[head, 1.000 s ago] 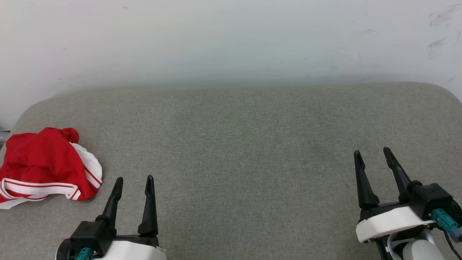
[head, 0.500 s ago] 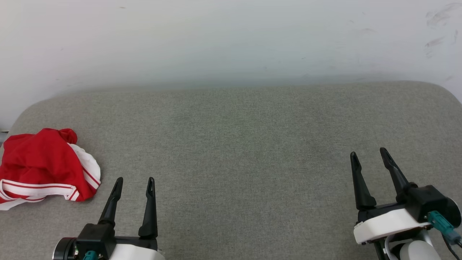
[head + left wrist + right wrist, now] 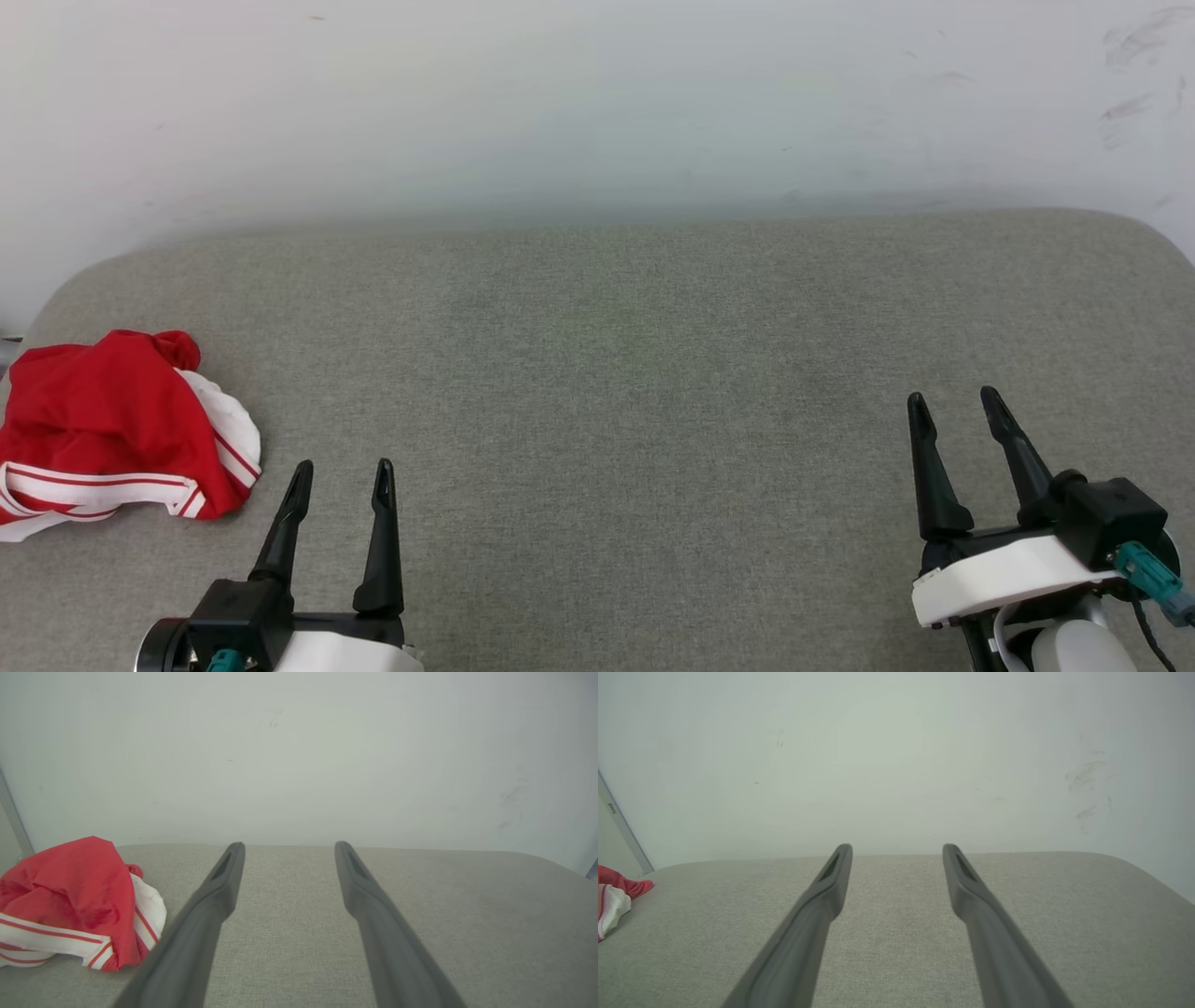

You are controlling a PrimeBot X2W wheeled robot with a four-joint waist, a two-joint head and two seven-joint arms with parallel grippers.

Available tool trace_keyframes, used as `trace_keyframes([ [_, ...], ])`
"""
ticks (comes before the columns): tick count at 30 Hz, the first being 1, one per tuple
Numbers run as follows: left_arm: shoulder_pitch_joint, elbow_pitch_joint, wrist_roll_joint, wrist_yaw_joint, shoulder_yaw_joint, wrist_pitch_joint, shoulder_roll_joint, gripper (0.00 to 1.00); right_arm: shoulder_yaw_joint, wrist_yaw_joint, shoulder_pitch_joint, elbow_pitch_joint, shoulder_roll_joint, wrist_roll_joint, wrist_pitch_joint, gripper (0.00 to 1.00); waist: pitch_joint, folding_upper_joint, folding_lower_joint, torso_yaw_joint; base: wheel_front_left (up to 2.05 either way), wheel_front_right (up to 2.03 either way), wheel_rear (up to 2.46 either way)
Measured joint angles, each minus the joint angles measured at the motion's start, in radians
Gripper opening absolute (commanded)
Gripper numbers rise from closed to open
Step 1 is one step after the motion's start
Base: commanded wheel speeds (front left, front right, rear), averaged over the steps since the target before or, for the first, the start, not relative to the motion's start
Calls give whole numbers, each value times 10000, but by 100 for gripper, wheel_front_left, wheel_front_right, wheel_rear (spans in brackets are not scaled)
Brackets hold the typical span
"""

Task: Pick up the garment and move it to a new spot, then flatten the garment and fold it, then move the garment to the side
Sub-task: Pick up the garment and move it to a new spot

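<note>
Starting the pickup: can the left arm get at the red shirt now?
Probably yes: the left gripper is open, and only bare cushion lies between it and the shirt to its left.

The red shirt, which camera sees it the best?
The left wrist view: the red shirt looks biggest there, crumpled, with its striped white trim clear. The head view shows it smaller, from above, at the left edge. The right wrist view catches a small corner at its left edge.
</note>
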Motion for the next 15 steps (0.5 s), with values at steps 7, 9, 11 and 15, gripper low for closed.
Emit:
trace_keyframes([
  [7, -2, 67, -10, -21, 23, 0, -2, 100, 19, -2, 8, -6, 0, 31, 0, 100, 17, 0, 0, 103, 0, 0, 0],
  [9, -4, 98, -10, -61, 50, 0, -2, 100, 90, -2, 22, -4, 0, 31, 0, 100, 12, 0, 0, 187, 0, 0, 0],
  [11, -5, 125, -10, -75, 105, 0, -4, 100, 207, -2, 34, -4, -2, 31, 0, 100, 0, 0, 0, 300, 0, 0, 0],
  [15, 1, 188, -8, -102, 232, 0, -2, 100, 504, -2, 118, 142, -2, 132, -2, 100, -35, 0, 0, 609, 0, 0, 0],
])
